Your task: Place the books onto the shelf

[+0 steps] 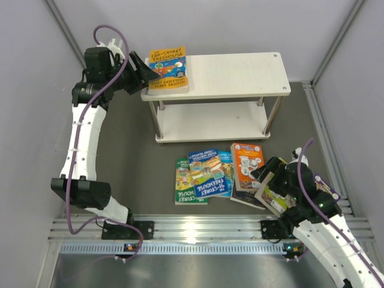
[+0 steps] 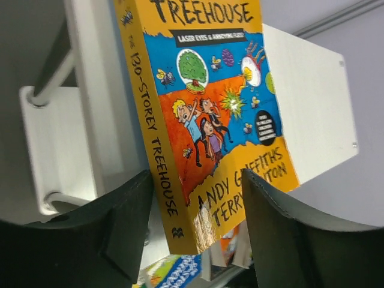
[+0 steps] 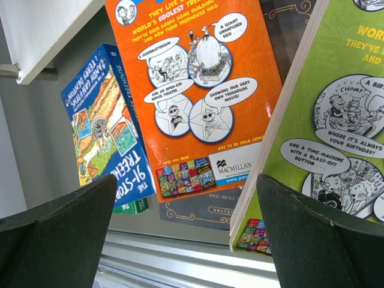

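A yellow-orange book (image 1: pixel 168 69) lies flat on the left end of the shelf's (image 1: pixel 240 75) top board. My left gripper (image 1: pixel 143 73) is at that book's left edge, its jaws open on either side of the book (image 2: pixel 204 114) with a gap at the spine side. Several more books lie on the mat in front of the shelf: a green one (image 1: pixel 185 186), a blue one (image 1: pixel 207 174), an orange one (image 1: pixel 247 163). My right gripper (image 1: pixel 270 175) hovers open over the orange back cover (image 3: pixel 198 90), a dark brown book (image 3: pixel 198 210) and a lime book (image 3: pixel 336 132).
The shelf's lower board (image 1: pixel 210 123) carries nothing. An aluminium rail (image 1: pixel 198 225) runs along the near edge, just in front of the books. Grey walls close in on the left and right.
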You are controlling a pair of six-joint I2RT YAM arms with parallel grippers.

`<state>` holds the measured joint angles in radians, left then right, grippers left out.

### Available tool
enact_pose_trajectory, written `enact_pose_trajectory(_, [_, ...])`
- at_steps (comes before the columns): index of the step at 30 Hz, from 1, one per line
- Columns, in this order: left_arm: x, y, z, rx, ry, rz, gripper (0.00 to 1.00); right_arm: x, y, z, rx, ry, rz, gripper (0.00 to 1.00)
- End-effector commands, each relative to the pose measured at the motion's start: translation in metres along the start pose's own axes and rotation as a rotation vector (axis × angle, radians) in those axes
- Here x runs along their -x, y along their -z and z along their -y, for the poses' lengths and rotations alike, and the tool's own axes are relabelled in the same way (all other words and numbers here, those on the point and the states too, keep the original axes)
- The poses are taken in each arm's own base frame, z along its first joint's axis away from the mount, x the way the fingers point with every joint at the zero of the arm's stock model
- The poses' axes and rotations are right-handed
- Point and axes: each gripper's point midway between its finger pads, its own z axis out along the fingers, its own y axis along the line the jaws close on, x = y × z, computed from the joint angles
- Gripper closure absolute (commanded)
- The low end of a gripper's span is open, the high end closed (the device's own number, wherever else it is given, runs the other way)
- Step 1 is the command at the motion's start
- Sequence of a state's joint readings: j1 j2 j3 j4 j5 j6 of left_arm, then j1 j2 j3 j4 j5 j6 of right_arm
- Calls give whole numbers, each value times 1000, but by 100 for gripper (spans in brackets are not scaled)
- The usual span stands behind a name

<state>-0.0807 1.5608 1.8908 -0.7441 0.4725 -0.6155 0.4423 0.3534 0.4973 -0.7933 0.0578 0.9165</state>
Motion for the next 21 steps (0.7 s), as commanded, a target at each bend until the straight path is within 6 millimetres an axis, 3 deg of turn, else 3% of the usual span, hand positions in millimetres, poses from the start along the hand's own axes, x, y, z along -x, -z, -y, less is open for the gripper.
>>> enact_pose_trajectory(1, [3, 5, -22, 114, -33, -2, 31, -1, -1, 2, -1, 25, -2, 0])
enact_pose_trajectory(2, [4, 7, -23, 123, -38, 3, 28, -1, -1, 3, -6, 26, -4, 0])
enact_pose_trajectory(3, [7, 8, -22, 126, -46, 11, 15, -2, -1, 2, -5, 27, -5, 0])
enact_pose_trajectory(9, [19, 22, -28, 201, -81, 74, 2, 0, -4, 0, -5, 38, -7, 0])
enact_pose_trajectory(14, [41, 55, -29, 308, -130, 193, 1, 1, -6, -7, 12, 48, -19, 0])
enact_pose_trajectory(17, [42, 73, -25, 326, -146, 231, 1, 4, -8, -16, 31, 75, -29, 0])
enact_pose_trajectory(21, [18, 75, -41, 359, -131, 183, 1, 11, -13, -25, -2, 157, -72, 0])
